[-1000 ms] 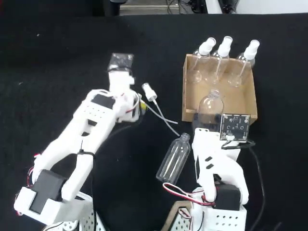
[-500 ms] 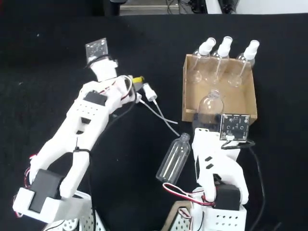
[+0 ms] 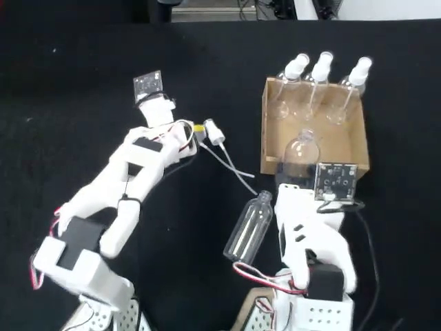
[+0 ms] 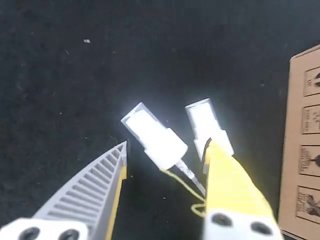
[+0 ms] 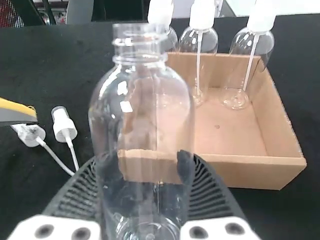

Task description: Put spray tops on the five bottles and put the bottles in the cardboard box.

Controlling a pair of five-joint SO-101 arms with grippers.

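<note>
Where black tabletop [image 3: 62, 83] bears cardboard box [image 3: 344, 148], cables [image 3: 251, 9] behind

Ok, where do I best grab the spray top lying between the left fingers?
Take the spray top by its wide collar, not the thin tube. It lies on its side, so come down from above with the fingers either side.

Table surface: a black cloth [image 3: 62, 62] is covering the whole tabletop and lying flat, with pale lint specks showing on it.
Far edge: a light floor strip [image 3: 213, 5] is showing beyond the cloth.
Cables: dark cables [image 3: 256, 8] are trailing across that strip.
Far corner: a white surface [image 3: 389, 8] is catching bright light; possibly a wall panel.
Behind the table: a dark frame [image 5: 22, 12] is standing past the far edge.
Light: soft, even light is falling across the cloth.
</note>
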